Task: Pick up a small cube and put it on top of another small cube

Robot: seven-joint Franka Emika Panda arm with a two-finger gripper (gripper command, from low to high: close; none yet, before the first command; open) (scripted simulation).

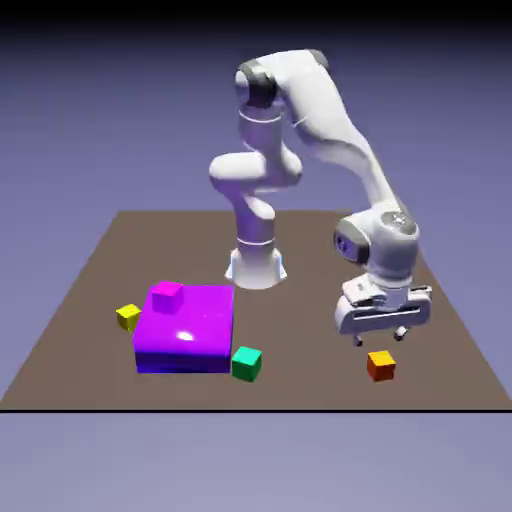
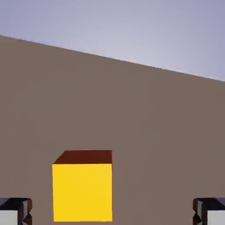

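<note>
Orange cube [image 1: 380, 366] sits flat on the brown table [image 1: 300, 390], near edge, right side in the exterior view. Gripper [image 1: 380, 338] hangs above it and slightly to the far side; jaws wide apart, nothing between them. Hand view: cube lies between the fingertip lines but off-centre, closer to the left tip. No long axis; sides look roughly square to the jaws. Judgement: small sideways correction, then straight descent. Green cube [image 1: 247, 364] stands well apart, to the left.
</note>
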